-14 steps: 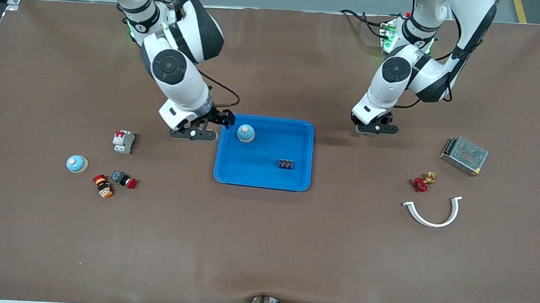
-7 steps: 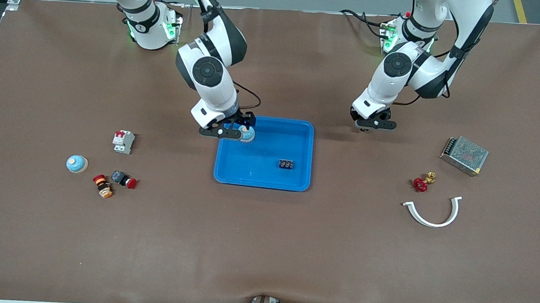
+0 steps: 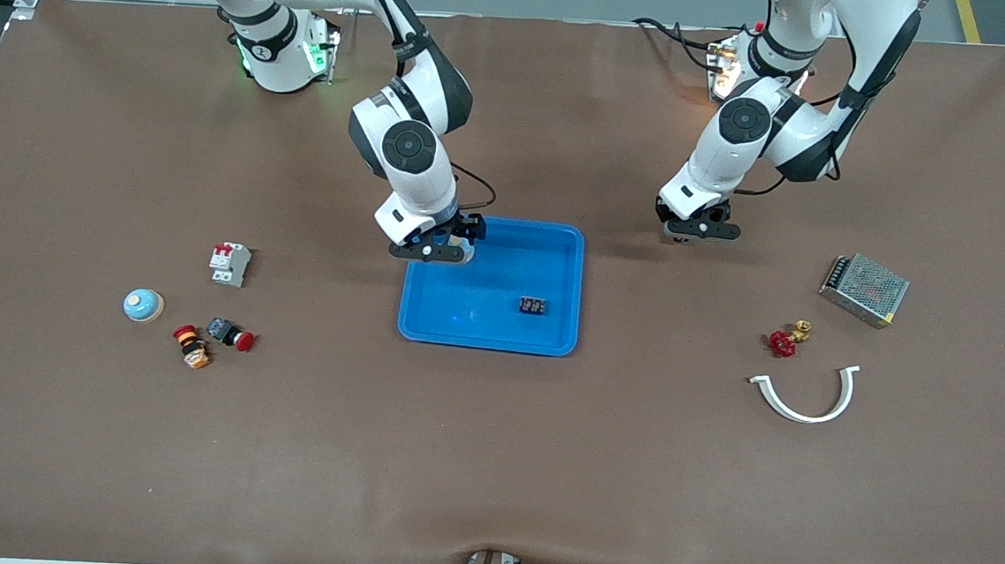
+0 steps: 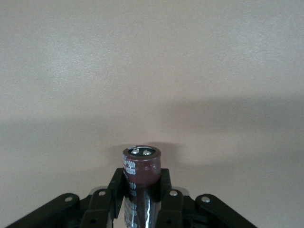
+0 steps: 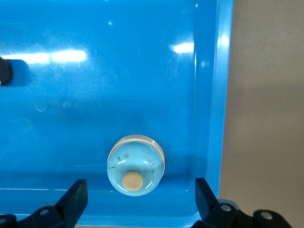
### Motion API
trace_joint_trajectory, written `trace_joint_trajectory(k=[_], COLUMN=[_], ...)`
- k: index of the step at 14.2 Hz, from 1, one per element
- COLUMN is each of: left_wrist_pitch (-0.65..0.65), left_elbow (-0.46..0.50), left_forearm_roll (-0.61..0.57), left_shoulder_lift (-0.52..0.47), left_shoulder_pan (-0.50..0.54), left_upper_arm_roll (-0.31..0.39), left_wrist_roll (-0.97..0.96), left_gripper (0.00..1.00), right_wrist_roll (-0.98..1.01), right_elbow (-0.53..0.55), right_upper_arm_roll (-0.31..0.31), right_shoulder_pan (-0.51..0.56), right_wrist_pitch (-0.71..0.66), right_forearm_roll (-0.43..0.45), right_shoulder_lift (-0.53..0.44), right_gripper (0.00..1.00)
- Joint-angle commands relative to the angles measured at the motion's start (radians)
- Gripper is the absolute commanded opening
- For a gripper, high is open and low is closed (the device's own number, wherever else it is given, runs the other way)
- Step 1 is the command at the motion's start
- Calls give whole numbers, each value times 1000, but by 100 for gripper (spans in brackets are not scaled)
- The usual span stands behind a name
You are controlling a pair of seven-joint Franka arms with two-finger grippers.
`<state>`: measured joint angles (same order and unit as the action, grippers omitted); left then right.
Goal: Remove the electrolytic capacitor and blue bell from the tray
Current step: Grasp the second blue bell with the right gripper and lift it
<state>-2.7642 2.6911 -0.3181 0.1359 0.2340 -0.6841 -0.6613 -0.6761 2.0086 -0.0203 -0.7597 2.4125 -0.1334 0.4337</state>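
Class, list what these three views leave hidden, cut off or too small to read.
- Bell in the blue tray: hidden in the front view by the right gripper, open over it.
- Capacitor: its lower end is cut off in the left wrist view; in the front view the shut left gripper covers it.
- Small black part in the tray: too small to identify.

A bell (image 5: 136,165) sits in the tray (image 3: 552,334) at its corner toward the right arm's base; a small block (image 3: 533,305) lies in the tray, nearer the front camera.
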Motion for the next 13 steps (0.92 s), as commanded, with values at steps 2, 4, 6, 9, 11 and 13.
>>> trace_joint_trajectory(k=[2, 4, 6, 9, 11, 13], left_wrist_pitch=[-40, -54, -69, -97, -104, -104], left_elbow=[16, 16, 16, 15, 15, 15], left_forearm_roll=[-2, -2, -2, -2, -2, -2], left_shoulder_lift=[7, 20, 25, 50, 56, 56], left_shoulder_pan=[22, 22, 19, 10, 7, 5], left_upper_arm_roll=[-17, -17, -17, -26, -28, -38], left_wrist_roll=[20, 19, 11, 6, 3, 0], left_gripper=[0, 0, 0, 0, 0, 0], right_wrist_roll=[-11, -11, -13, -17, -19, -19], right_elbow=[-8, -10, -10, -13, -13, -14], right_upper_arm_roll=[-10, -9, -9, -9, -9, -9], right_shoulder_pan=[-23, -24, -27, -32, -33, -33], right_wrist_pitch=[43, 59, 77, 105, 122, 134], right_forearm_roll=[-15, -17, -17, -17, -17, -17], right_shoulder_lift=[45, 57, 72, 95, 106, 119], right_gripper=[100, 100, 100, 100, 100, 100])
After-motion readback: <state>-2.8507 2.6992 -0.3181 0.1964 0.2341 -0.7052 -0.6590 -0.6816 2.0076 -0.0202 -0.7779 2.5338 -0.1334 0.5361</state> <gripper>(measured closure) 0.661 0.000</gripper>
